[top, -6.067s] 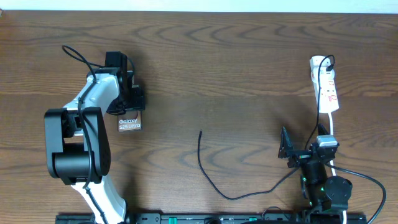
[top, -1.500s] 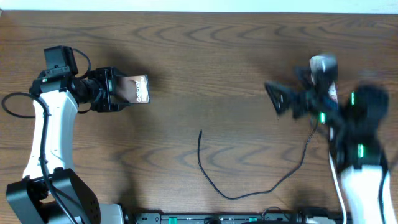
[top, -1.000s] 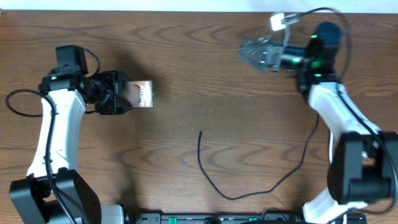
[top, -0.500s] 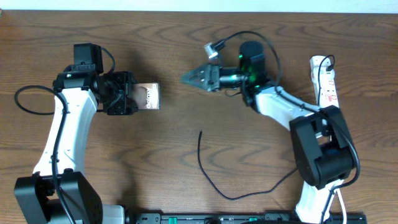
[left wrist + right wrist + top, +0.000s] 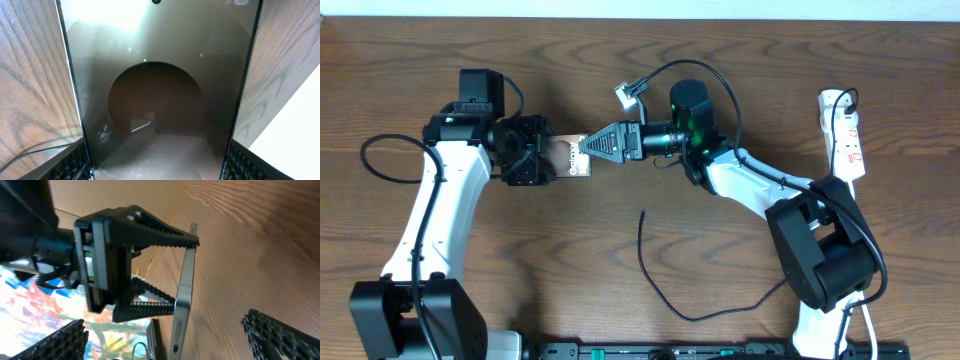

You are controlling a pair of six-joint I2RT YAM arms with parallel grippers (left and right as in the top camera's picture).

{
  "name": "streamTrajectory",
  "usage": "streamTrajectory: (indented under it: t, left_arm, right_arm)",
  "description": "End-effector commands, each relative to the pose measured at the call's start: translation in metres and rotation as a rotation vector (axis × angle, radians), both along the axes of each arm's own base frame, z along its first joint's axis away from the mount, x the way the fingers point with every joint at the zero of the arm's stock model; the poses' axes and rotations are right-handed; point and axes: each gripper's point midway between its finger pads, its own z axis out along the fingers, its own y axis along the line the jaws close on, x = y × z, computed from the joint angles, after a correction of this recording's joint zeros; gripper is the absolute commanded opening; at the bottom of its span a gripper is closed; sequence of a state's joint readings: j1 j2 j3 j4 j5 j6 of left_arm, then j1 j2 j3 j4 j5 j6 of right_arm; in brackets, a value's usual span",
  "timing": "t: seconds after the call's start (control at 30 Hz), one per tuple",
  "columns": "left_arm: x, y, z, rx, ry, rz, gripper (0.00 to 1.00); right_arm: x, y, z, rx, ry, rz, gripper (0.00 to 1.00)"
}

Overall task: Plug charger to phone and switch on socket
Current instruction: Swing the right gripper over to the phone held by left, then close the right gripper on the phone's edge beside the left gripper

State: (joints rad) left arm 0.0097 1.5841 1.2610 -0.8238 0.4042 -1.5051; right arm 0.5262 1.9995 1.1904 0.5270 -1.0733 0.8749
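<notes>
Wood-grain table (image 5: pixel 740 70) fills my overhead view, and the action sits left of centre. My left gripper (image 5: pixel 548 162) is clamped on the phone (image 5: pixel 570 160). It appears to hold the phone off the wood, edge-on to the right wrist camera, with the free end pointing toward the right arm. My right gripper (image 5: pixel 590 151) has its jaws spread wide and empty, with the tips right at that free end; I cannot tell whether they touch it. The charger (image 5: pixel 660 295) lies loose on the table below, its plug end near the middle, well apart from both grippers. The socket (image 5: pixel 845 135) sits near the far right edge.

I read this as a handover or a steadying grip by the right arm, with the plugging not yet begun. To do it well, I'd centre the thin edge between the right fingers before closing. I'd grip across the flat faces rather than the corners, and leave uncovered whichever end carries the port. I'd release the left clamp only once the right grip is firm, since a slim glassy slab could slip or twist.
</notes>
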Motion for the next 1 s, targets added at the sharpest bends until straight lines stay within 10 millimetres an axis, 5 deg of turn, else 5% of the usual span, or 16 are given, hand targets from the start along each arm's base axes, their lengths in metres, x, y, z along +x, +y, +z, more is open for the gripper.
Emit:
streamTrajectory:
  t: [0.0, 0.23, 0.7, 0.97]
  left_arm:
    - [0.005, -0.004, 0.007, -0.005, -0.019, 0.016, 0.07]
    - [0.005, -0.011, 0.008, -0.009, -0.018, 0.006, 0.07]
    - [0.005, -0.018, 0.007, 0.008, -0.024, -0.011, 0.07]
    - [0.004, -0.025, 0.007, 0.007, -0.026, -0.033, 0.07]
  right_arm:
    - [0.002, 0.005, 0.002, -0.008, -0.056, -0.009, 0.96]
    - [-0.002, 0.013, -0.007, -0.042, -0.058, -0.025, 0.94]
    - [-0.009, 0.031, -0.019, -0.100, -0.046, -0.072, 0.63]
    - [-0.005, 0.031, -0.030, -0.146, -0.021, -0.113, 0.62]
